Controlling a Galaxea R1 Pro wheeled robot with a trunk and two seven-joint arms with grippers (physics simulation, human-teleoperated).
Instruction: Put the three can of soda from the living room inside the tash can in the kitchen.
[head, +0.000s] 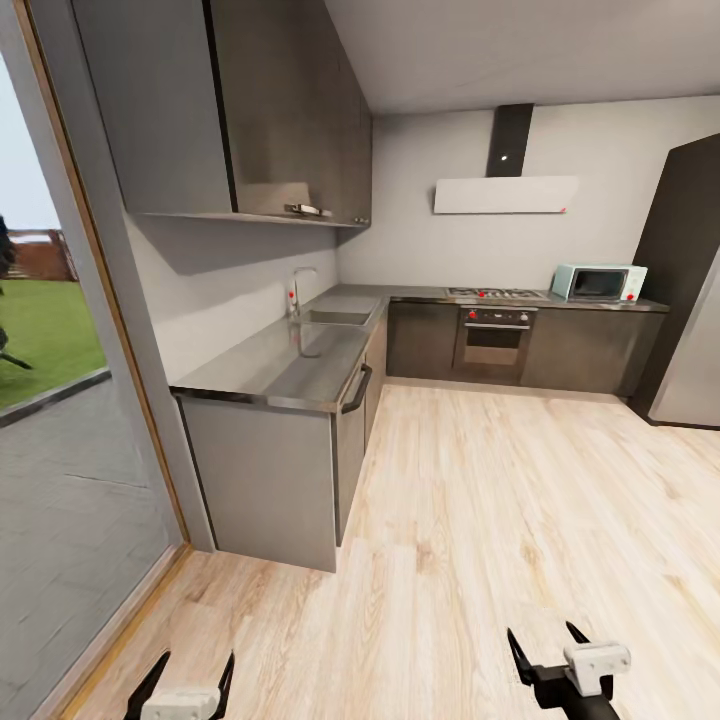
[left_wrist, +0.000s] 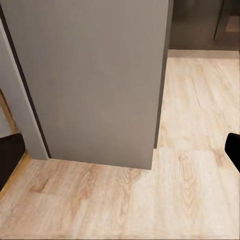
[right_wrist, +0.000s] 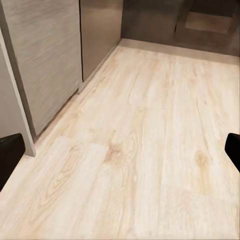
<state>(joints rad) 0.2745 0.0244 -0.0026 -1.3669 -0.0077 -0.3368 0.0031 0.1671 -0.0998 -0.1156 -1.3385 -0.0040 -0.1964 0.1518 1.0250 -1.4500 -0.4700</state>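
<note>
grey cabinets, pale wood-grain floor, mint microwave

Grey cabinets and a dark L-shaped bench fill the frame's left, pale wood floor spreading right toward the oven.

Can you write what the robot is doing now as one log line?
place: kitchen | left gripper: open, empty | right gripper: open, empty

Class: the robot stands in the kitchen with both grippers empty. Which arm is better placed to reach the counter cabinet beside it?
Left, probably. The left gripper hangs open nearest the grey cabinet end, which faces it in the left wrist view; the right gripper is over open floor.
</note>
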